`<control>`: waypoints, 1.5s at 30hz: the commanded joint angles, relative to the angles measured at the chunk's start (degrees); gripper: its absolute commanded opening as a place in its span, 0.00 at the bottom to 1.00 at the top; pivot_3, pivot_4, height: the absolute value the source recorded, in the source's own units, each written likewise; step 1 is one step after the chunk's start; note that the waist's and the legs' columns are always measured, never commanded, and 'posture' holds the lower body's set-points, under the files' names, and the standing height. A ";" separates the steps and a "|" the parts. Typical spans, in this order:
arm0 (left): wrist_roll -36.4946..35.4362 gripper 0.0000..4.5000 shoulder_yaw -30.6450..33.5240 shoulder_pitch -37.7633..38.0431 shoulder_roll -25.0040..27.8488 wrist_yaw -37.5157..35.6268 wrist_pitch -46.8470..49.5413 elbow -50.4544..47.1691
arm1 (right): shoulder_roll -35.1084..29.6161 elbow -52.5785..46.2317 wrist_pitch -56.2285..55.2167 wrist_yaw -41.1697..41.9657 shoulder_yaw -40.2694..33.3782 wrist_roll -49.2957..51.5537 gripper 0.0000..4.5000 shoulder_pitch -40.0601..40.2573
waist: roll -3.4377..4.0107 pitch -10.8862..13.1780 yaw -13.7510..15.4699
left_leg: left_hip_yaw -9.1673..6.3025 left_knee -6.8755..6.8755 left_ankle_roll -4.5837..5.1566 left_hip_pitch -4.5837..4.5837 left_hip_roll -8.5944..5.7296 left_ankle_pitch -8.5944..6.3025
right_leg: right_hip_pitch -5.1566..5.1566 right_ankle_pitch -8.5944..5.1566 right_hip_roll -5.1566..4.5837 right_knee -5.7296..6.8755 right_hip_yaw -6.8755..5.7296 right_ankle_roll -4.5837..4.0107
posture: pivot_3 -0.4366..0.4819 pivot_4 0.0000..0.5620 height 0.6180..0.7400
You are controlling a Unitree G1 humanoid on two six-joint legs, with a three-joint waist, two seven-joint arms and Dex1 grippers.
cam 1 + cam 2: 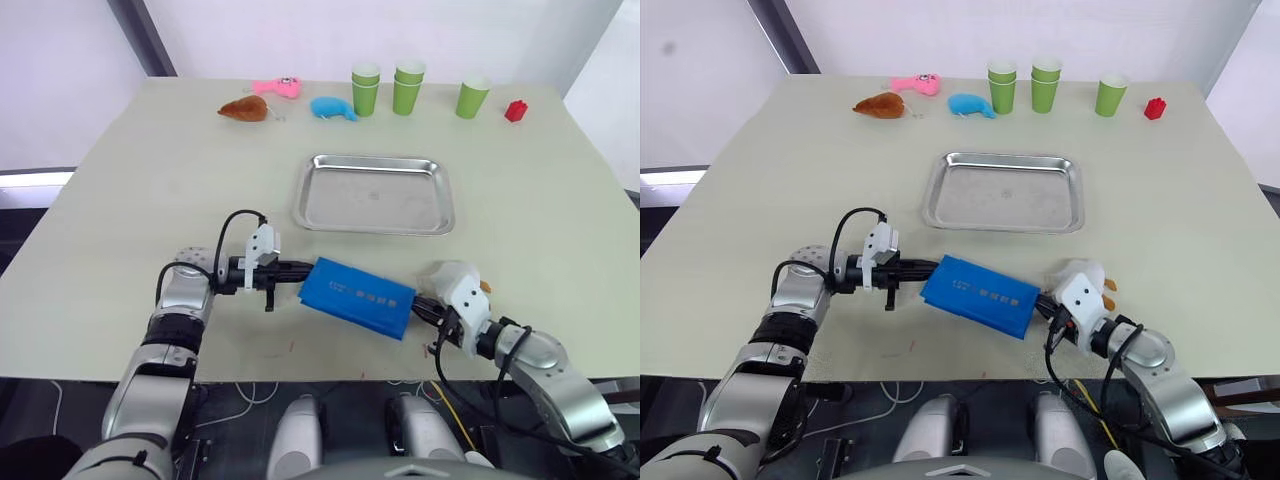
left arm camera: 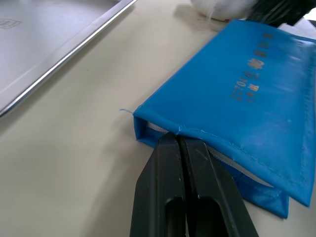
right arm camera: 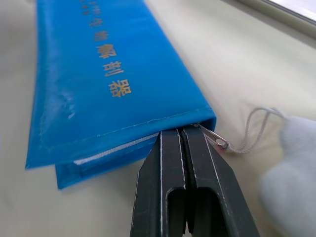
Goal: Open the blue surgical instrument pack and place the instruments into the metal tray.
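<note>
On the bench (image 1: 120,180), both grippers' closed fingers meet opposite ends of the blue surgical instrument pack (image 1: 357,296), apparently pinching its edges: left gripper (image 1: 297,270), right gripper (image 1: 421,305).

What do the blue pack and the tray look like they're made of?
The blue surgical instrument pack looks like coated fabric or vinyl: smooth sheen, stitched hems, printed pale lettering, pale lining at its edge. The metal tray appears to be polished steel: shiny grey surface, rolled rim.

The surgical instrument pack (image 1: 357,297) is bright blue with gold lettering; the metal tray (image 1: 374,194) shiny silver; five paper cups (image 1: 405,88) green; the worktop (image 1: 150,180) pale beige.
</note>
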 commanded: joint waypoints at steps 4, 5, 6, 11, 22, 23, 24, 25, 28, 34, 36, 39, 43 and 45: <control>-0.96 0.02 -1.74 2.34 -1.09 -0.98 1.77 -5.74 | -0.32 2.88 -2.88 -0.21 -3.23 -0.31 0.00 -2.34 | -0.01 -0.01 0.12 | -0.01 0.03 0.00 0.00 0.00 0.00 | 0.02 0.00 0.01 0.01 0.01 0.00 | 0.48 0.27 1.00; -1.09 0.02 -1.95 3.13 -1.31 -0.81 2.29 -6.97 | -0.69 3.85 -3.44 -0.06 -4.02 -0.38 0.00 -2.74 | -0.01 -0.01 0.14 | -0.01 0.03 0.00 0.00 -0.01 0.00 | 0.02 0.00 0.00 0.01 0.01 0.00 | 0.48 0.27 1.00; -1.21 0.02 -2.13 3.85 -1.64 -0.44 2.85 -8.11 | -1.08 5.03 -4.16 0.16 -4.85 -0.43 0.00 -3.28 | -0.01 -0.01 0.13 | -0.01 0.04 0.00 0.00 -0.01 0.00 | 0.02 0.00 0.00 0.01 0.02 0.00 | 0.48 0.27 1.00; -1.38 0.02 -2.52 6.48 -3.17 1.74 4.67 -11.84 | -2.54 8.50 -6.67 1.55 -6.76 -0.44 0.00 -4.88 | 0.02 -0.02 0.19 | -0.01 0.04 0.00 0.00 -0.05 0.00 | 0.04 0.00 -0.02 0.00 0.05 0.01 | 0.48 0.27 1.00; -0.21 0.02 -1.74 6.96 -2.15 4.22 3.91 -10.23 | -6.51 10.54 -12.18 6.80 -9.73 0.54 0.00 -2.86 | 0.04 -0.04 0.32 | -0.03 0.05 0.01 0.03 -0.06 0.00 | 0.07 0.00 -0.02 0.01 0.05 0.01 | 0.48 0.27 1.00; -0.20 0.02 -1.49 6.90 -1.74 4.41 3.81 -9.89 | -6.81 10.43 -12.59 7.40 -10.67 1.30 0.00 -2.37 | 0.04 -0.04 0.24 | -0.03 0.05 0.01 0.03 -0.06 0.00 | 0.07 0.00 -0.02 0.01 0.05 0.01 | 0.48 0.27 1.00; -0.32 0.02 -1.34 6.87 -1.39 4.45 3.77 -9.77 | -7.21 10.29 -12.93 7.90 -11.45 1.81 0.00 -1.87 | 0.05 -0.04 0.16 | -0.03 0.05 0.01 0.03 -0.06 0.00 | 0.07 0.00 -0.02 0.00 0.05 0.01 | 0.48 0.27 1.00; -0.50 0.02 -1.23 6.83 -1.09 4.38 3.66 -9.68 | -7.52 10.13 -13.20 8.43 -12.09 2.33 0.00 -1.47 | 0.05 -0.04 0.09 | -0.03 0.04 0.01 0.03 -0.06 0.00 | 0.07 0.00 -0.01 0.01 0.05 0.01 | 0.48 0.27 1.00; -0.91 0.02 -0.66 6.83 -0.05 4.40 3.26 -9.63 | -8.35 9.71 -14.91 10.03 -13.61 3.11 0.00 -0.27 | 0.07 -0.05 -0.25 | -0.04 0.04 0.01 0.09 -0.04 0.00 | 0.07 0.00 0.02 0.05 0.06 0.01 | 0.48 0.27 1.00; -4.45 0.02 3.37 7.04 6.67 2.70 4.12 -13.52 | -11.20 8.49 -23.76 18.94 -17.17 7.82 0.00 4.27 | 0.06 -0.03 -0.40 | -0.15 0.01 0.01 0.11 0.15 0.01 | 0.03 0.02 0.29 0.05 0.08 -0.05 | 0.48 0.27 1.00; -5.25 0.02 4.28 7.27 8.28 2.34 4.60 -15.06 | -12.13 8.95 -25.31 21.84 -16.84 8.76 0.00 4.32 | 0.06 -0.03 -0.11 | -0.12 -0.02 0.01 0.11 0.14 0.00 | 0.03 0.01 0.24 0.02 0.09 -0.05 | 0.48 0.27 1.00; -7.48 0.00 5.35 8.08 10.06 1.01 6.46 -18.12 | -13.26 8.79 -27.41 25.66 -15.43 9.19 0.15 3.71 | 0.05 -0.02 0.14 | -0.07 0.03 0.00 0.05 0.11 0.00 | 0.04 0.02 0.18 0.01 0.10 -0.05 | 0.48 0.27 1.00; -11.93 0.00 5.43 9.74 12.92 -2.91 11.49 -24.51 | -12.68 8.44 -29.37 28.28 -13.48 9.85 0.58 1.78 | 0.03 -0.01 0.09 | -0.07 0.03 0.00 0.04 0.11 0.01 | 0.03 0.02 0.18 0.00 0.10 -0.05 | 0.48 0.27 1.00; -13.95 0.12 5.10 10.73 15.29 -5.29 14.95 -28.82 | -12.04 9.35 -31.36 29.23 -11.72 8.77 0.80 0.09 | 0.04 0.00 -0.16 | -0.07 0.02 0.00 0.06 0.13 0.00 | 0.03 0.01 0.21 0.02 0.11 -0.06 | 0.48 0.27 1.00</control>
